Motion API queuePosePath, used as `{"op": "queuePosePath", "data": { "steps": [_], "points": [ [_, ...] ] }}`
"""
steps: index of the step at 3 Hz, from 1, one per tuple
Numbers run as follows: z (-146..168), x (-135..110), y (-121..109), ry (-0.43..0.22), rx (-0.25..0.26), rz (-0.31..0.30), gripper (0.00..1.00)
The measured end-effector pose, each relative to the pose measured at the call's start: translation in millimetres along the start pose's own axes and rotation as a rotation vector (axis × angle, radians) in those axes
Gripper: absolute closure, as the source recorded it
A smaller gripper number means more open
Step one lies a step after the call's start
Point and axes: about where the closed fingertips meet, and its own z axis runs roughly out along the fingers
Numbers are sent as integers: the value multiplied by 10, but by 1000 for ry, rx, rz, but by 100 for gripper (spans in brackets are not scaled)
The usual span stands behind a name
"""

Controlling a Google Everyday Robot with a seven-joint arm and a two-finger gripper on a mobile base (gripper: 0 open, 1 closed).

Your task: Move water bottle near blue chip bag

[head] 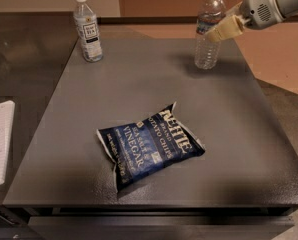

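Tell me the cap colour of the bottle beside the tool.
White, clearest in the camera view; the tool is by the upper part of that water bottle.

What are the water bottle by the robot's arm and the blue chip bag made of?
The water bottle, with the end effector against its upper part, looks like thin clear plastic: see-through, ribbed walls, white cap. The blue chip bag seems to be a thin plastic film, perhaps slightly glossy, judging by its crinkled, puffy surface.
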Motion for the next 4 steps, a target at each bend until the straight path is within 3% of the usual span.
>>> {"op": "queuePosePath", "data": {
  "steps": [1,2,4],
  "points": [
    [-197,150,414,24,-113,-17,100],
    [-359,271,799,6,-209,-70,100],
    [-356,483,1307,-62,-321,-191,100]
  ]
}}
